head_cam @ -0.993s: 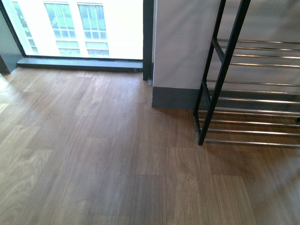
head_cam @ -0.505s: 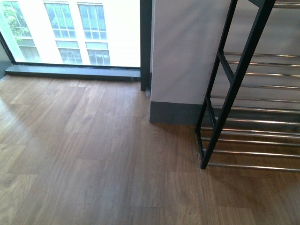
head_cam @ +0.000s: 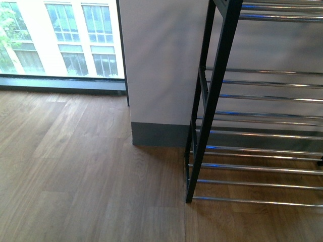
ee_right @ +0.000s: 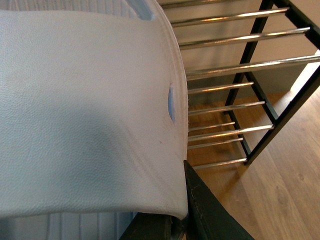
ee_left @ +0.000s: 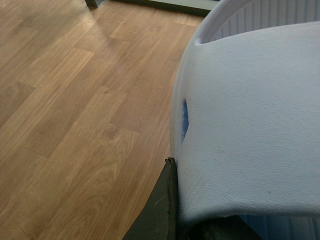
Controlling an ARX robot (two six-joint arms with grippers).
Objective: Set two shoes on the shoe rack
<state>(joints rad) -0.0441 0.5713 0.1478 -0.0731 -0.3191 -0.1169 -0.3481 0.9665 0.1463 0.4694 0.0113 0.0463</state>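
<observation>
I carry one pale blue slide (ee_left: 250, 125) in my left gripper (ee_left: 172, 210) and the other slide (ee_right: 85, 110) in my right gripper (ee_right: 185, 200), each closed on the wide strap. They look light, soft and bendy, so the strap seems the best place to hold. The shoe rack (head_cam: 217, 101) stands just ahead to my right, with no shoes on it.

Loads of open floor, rack tiers wide open

Left of the shoe rack (head_cam: 217, 101) it's just bare wood floor (head_cam: 81, 171) out to the window (head_cam: 60, 40). The white wall pillar (head_cam: 161, 65) sits right behind the rack's left upright and blocks that corner. Between the chrome rods every tier in view is open, nothing sitting on them.
</observation>
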